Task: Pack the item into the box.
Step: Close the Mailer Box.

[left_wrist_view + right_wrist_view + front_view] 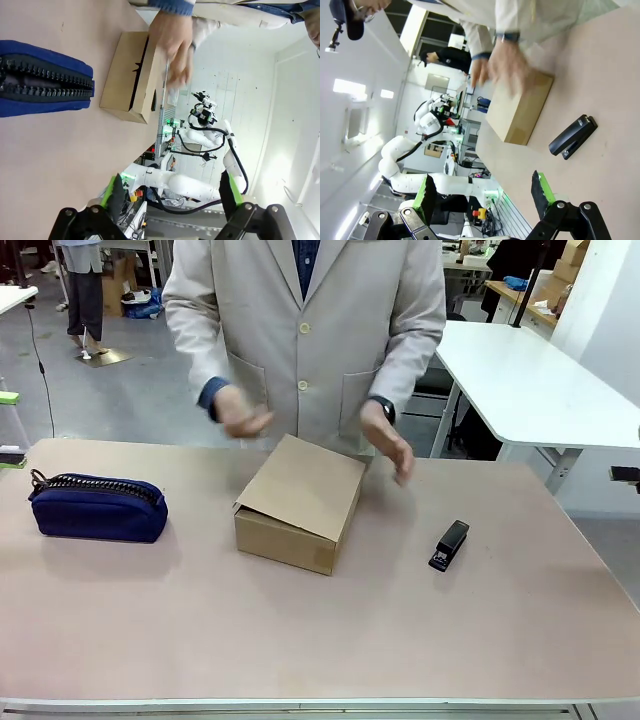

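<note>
The brown cardboard box [300,505] sits in the middle of the table with its flap lid lowered; a dark slit still shows under the lid in the left wrist view, box [127,75]. It appears too in the right wrist view, box [520,110]. The yellow utility knife is hidden. A person's two hands [390,440] hover blurred just behind and above the box. My left gripper [172,192] is open and holds nothing, well away from the box. My right gripper [482,192] is open too, nothing between its pads.
A navy blue zip pouch [97,507] lies left of the box. A black stapler [449,545] lies right of it. The person in a grey coat stands at the far edge of the table [320,640], whose near half is bare.
</note>
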